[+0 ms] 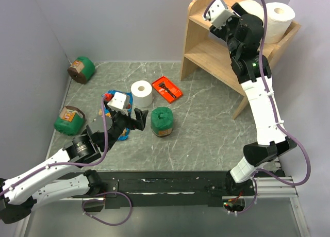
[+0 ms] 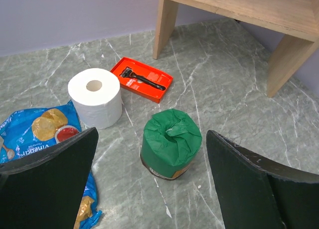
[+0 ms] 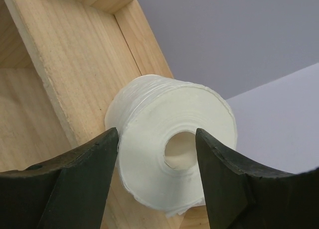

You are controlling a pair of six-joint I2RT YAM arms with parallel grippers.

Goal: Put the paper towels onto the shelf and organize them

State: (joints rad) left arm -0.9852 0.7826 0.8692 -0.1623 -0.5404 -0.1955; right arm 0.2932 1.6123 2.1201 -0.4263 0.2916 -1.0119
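My right gripper point(image 3: 157, 133), parted, pinches nothing, since the white cylindrical paper towel roll point(image 3: 149, 164) lies on its side on the far-right light wooden shelf point(image 3: 75, 64); my left gripper point(image 2: 152, 133) waits spread wide.

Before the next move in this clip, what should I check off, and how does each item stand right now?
1. Two paper towels on the shelf top: ok.
2. Right claw jaws parted at the shelf roll: ok.
3. Right claw clear of that roll: cannot tell.
4. Third roll upright on the table, nothing on it: ok.
5. Left claw open, empty: ok.
6. Left claw lined up on third roll: not ok; green canister sits ahead.
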